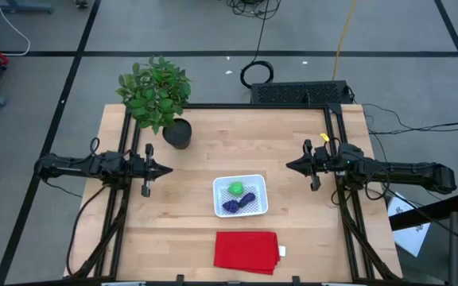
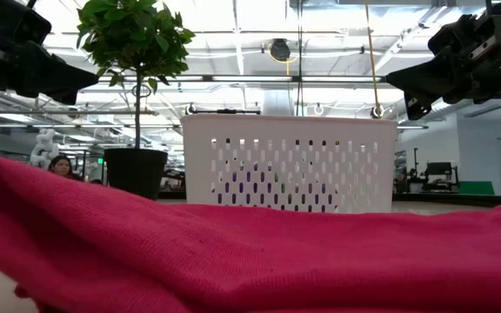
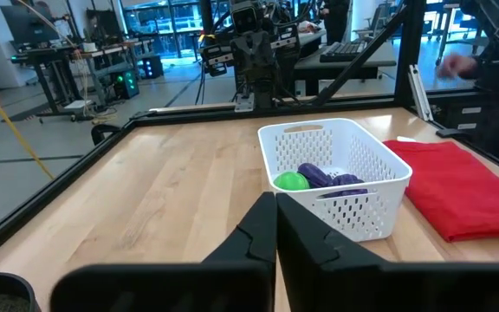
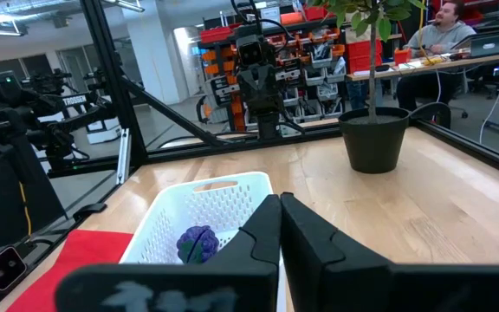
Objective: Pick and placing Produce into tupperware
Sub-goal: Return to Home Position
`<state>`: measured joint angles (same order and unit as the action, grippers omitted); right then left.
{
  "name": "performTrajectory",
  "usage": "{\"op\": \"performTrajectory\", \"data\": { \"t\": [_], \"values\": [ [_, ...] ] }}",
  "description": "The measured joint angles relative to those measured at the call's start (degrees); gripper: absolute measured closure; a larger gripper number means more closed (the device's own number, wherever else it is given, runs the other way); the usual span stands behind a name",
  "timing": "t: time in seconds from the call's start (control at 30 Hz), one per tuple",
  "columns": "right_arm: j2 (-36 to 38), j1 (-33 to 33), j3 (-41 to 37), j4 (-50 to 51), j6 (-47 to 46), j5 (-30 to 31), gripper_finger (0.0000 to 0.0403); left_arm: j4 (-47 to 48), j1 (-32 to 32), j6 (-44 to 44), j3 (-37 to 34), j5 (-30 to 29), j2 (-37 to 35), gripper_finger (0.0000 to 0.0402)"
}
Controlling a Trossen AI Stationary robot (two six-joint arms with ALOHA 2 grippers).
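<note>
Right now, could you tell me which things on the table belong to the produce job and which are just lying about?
Job: white basket, green ball and two purple pieces inside it; left gripper and right gripper, at the sides of the table, fingers shut.
Lying about: potted plant, red cloth.

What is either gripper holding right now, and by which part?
Nothing. The left gripper and right gripper are both shut and empty; the produce lies in the white container.

White tupperware (image 2: pixel 288 163) behind red cloth (image 2: pixel 250 252)
</note>
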<state>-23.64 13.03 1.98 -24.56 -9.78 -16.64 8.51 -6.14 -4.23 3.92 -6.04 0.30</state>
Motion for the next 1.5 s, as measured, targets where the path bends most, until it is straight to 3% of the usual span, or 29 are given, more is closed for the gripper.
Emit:
{"op": "performTrajectory", "data": {
  "t": [0.43, 0.87, 1.5],
  "values": [
    [0.0, 0.0, 0.0, 0.0, 0.0, 0.0, 0.0403, 0.0, 0.0, 0.0, 0.0, 0.0, 0.0, 0.0373],
    [0.0, 0.0, 0.0, 0.0, 0.0, 0.0, 0.0403, 0.0, 0.0, 0.0, 0.0, 0.0, 0.0, 0.0400],
    [0.0, 0.0, 0.0, 0.0, 0.0, 0.0, 0.0403, 0.0, 0.0, 0.0, 0.0, 0.0, 0.0, 0.0369]
  ]
}}
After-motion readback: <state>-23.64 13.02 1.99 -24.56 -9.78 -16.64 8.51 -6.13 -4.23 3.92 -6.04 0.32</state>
